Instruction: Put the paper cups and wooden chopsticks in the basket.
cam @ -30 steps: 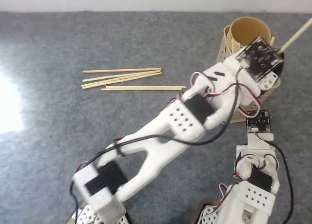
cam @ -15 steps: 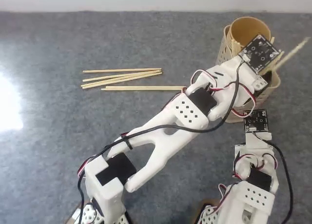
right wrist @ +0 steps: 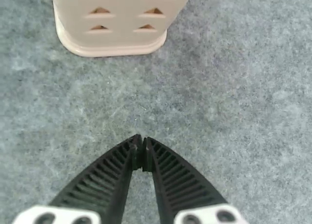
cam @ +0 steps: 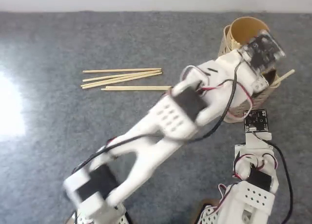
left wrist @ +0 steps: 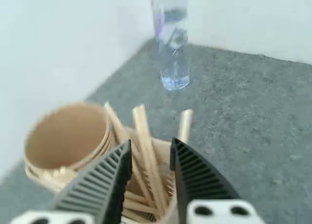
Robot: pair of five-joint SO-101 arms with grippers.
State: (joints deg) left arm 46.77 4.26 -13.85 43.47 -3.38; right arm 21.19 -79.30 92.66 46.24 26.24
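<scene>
The tan slotted basket (cam: 224,41) stands at the back right, with a paper cup (cam: 248,29) in its far part. My left gripper (left wrist: 151,145) hangs open just above the basket, over several wooden chopsticks (left wrist: 145,136) standing in it beside the paper cup (left wrist: 68,136). One chopstick (cam: 285,75) leans out over the basket's right side. Several more chopsticks (cam: 122,75) lie on the grey carpet left of the basket. My right gripper (right wrist: 139,147) is shut on nothing, low over the carpet just in front of the basket (right wrist: 112,24).
A clear water bottle (left wrist: 170,39) stands on the carpet beyond the basket, near the wall. The left arm (cam: 170,121) stretches diagonally across the table's middle. The right arm (cam: 257,121) sits close in front of the basket.
The chopstick that stuck up past the basket's right has dropped and now leans low out of the basket. The left wrist shifted slightly above the basket. The right arm stayed still.
</scene>
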